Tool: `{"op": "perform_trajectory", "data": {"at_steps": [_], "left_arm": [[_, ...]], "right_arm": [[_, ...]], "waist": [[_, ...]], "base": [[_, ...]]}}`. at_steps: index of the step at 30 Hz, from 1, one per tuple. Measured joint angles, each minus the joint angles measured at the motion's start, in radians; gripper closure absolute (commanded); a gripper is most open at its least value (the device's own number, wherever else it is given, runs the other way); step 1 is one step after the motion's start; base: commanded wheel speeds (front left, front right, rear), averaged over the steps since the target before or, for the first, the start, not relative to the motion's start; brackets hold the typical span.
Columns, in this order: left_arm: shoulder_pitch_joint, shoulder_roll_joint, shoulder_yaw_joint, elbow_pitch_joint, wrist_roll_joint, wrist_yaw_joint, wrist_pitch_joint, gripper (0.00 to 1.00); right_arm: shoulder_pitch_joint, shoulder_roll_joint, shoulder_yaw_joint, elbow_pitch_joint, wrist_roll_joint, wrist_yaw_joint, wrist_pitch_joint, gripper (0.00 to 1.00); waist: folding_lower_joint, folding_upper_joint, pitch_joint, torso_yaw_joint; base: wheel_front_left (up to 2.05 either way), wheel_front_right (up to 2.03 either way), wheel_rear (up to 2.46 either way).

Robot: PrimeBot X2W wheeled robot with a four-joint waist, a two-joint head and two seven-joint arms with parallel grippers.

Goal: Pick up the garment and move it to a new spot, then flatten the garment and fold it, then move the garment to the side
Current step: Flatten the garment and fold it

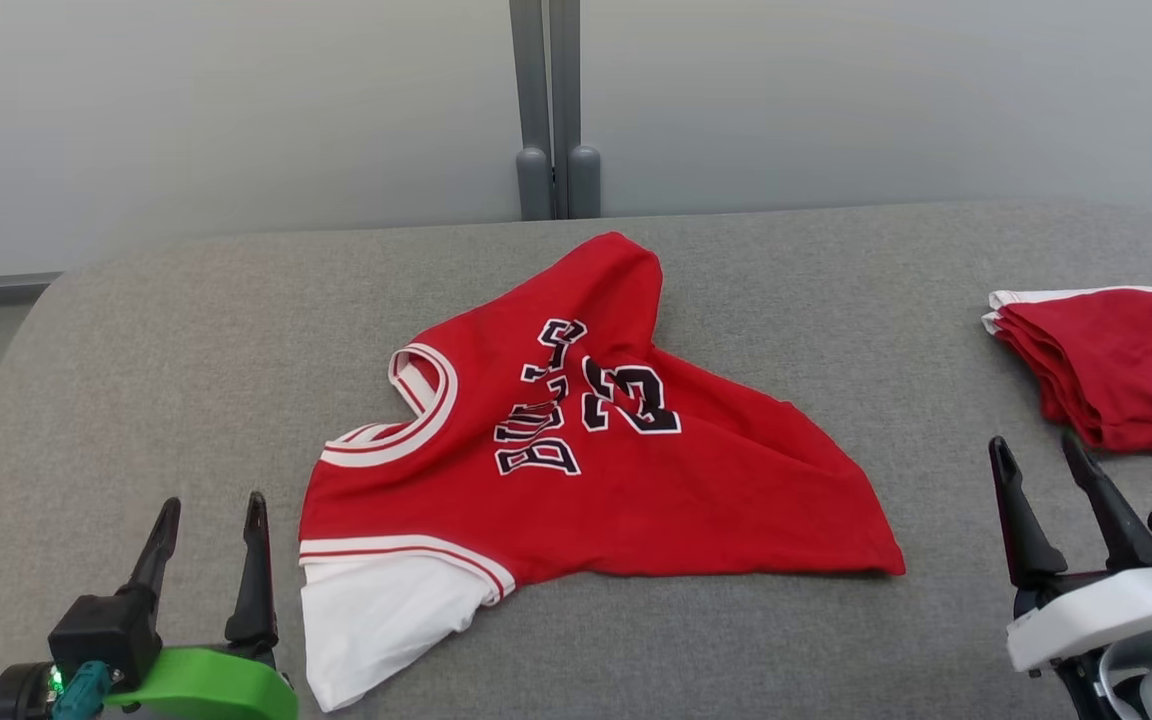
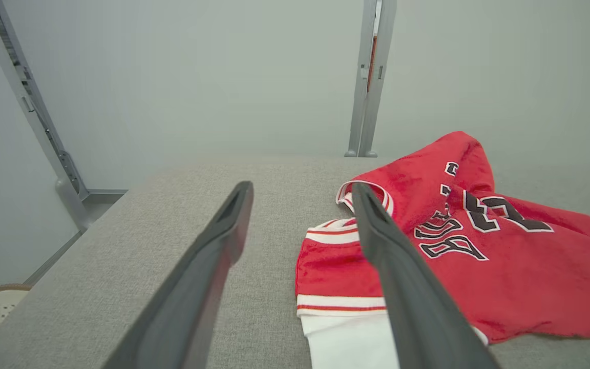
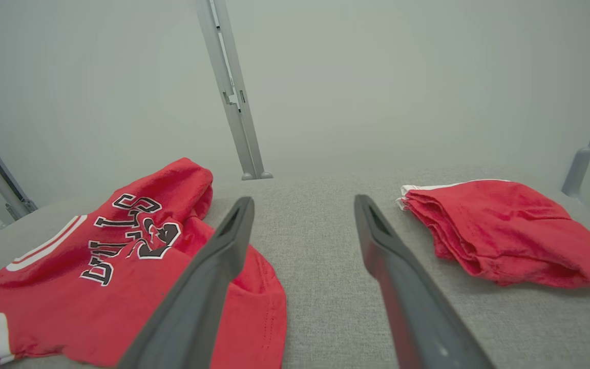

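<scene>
The crumpled red jersey with white sleeve lay on the grey tabletop just right of the left tool and well left of the right tool, both tools spread wide apart and holding nothing.

We read "BULLS" in black, white-edged letters on the jersey, its last letters creased. Beside it we made out the number 23.

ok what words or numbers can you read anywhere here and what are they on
"BULLS": on the chest of the red jersey, its letters rumpled by a fold
"23": beside it on the same jersey
Folded red garment: no lettering shows
</scene>
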Motion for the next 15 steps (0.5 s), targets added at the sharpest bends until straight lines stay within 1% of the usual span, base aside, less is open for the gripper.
{"op": "perform_trajectory", "data": {"at_steps": [3, 7, 11, 12, 15], "left_arm": [[0.005, 0.002, 0.000, 0.003, 0.008, -0.010, -0.058, 0.00], [0.022, -0.004, 0.000, 0.019, 0.010, -0.018, -0.094, 0.00], [0.033, -0.013, -0.002, 0.047, 0.018, -0.033, -0.112, 0.00], [0.042, -0.027, 0.000, 0.061, 0.033, -0.036, -0.114, 0.00], [0.042, -0.038, 0.006, 0.063, 0.041, -0.042, -0.116, 0.00]], "right_arm": [[0.024, 0.020, -0.013, 0.003, -0.016, 0.000, -0.002, 0.00], [0.047, 0.038, -0.016, 0.002, -0.042, 0.000, -0.002, 0.00], [0.058, 0.053, -0.011, 0.003, -0.053, 0.000, -0.002, 0.00], [0.058, 0.056, -0.011, 0.007, -0.058, 0.000, -0.002, 0.00], [0.058, 0.056, -0.011, 0.011, -0.059, 0.000, -0.002, 0.00]], "waist": [[0.0000, 0.0000, -0.010, -0.009], [0.0000, 0.0000, -0.019, -0.022], [0.0000, 0.0000, -0.020, -0.033], [0.0000, 0.0000, -0.017, -0.037], [0.0000, 0.0000, -0.015, -0.035]], "base": [[0.00, 0.00, 0.00], [0.00, 0.00, 0.00], [0.00, 0.00, 0.00], [0.00, 0.00, 0.00], [0.00, 0.00, 0.00]]}}
